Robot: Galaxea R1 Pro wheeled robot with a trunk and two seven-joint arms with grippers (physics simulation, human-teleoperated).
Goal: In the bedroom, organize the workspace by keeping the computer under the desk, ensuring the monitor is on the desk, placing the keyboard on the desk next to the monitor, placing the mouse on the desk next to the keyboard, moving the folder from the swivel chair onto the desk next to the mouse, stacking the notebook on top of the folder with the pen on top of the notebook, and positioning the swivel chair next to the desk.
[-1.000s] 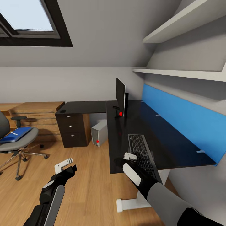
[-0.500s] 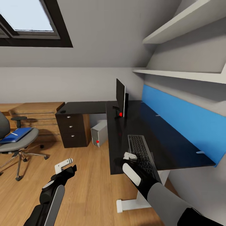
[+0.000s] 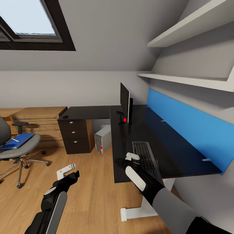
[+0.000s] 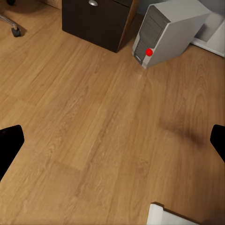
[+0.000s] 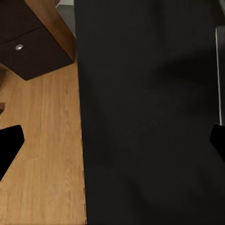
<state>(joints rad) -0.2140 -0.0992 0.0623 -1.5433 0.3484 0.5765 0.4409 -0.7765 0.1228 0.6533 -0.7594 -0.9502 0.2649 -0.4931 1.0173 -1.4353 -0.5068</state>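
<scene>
Heads up: your right gripper hangs over the counter edge just beside the keyboard, fingers wide, empty. Left gripper, fingers also wide, idles over floor. Swing carelessly and you'll shove that keyboard off.

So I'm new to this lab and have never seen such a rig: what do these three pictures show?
It is a simulated two-armed wheeled robot in a bedroom. The big picture comes from its head camera and looks down over both arms. The other two come from cameras near each wrist.

On the black desk stand a monitor and a keyboard. The right tool hovers open beside the keyboard, holding nothing. The left tool is open over the wooden floor, empty. The computer stands under the desk. A blue folder lies on the swivel chair.
</scene>
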